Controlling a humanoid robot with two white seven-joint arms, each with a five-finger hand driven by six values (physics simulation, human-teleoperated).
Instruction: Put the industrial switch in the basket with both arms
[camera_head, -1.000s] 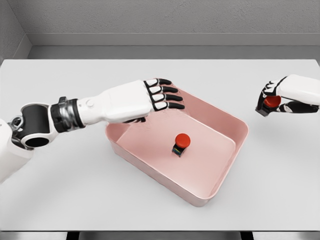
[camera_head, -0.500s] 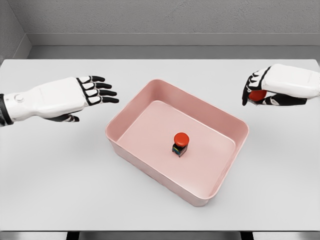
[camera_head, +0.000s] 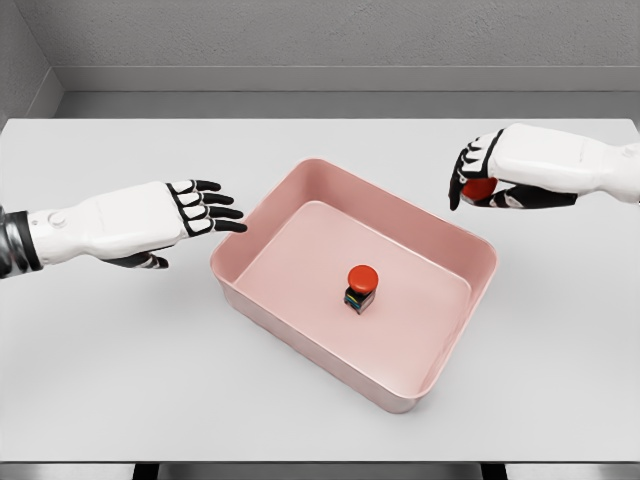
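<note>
One industrial switch (camera_head: 361, 287) already sits upright in the pink basket (camera_head: 452, 237). Right hand (camera_head: 487, 184), at 2 o'clock, grips a second switch (camera_head: 481, 187) (red cap showing). Carry it well over the rim before releasing. Left hand (camera_head: 190, 212) is relaxed, empty, at 9 o'clock.

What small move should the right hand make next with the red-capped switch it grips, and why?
Probably carry the right hand leftward over the pink rectangular basket: its second red-capped switch is beyond the basket's far right rim, while one red-capped switch already stands inside and the empty left hand is outside.
</note>
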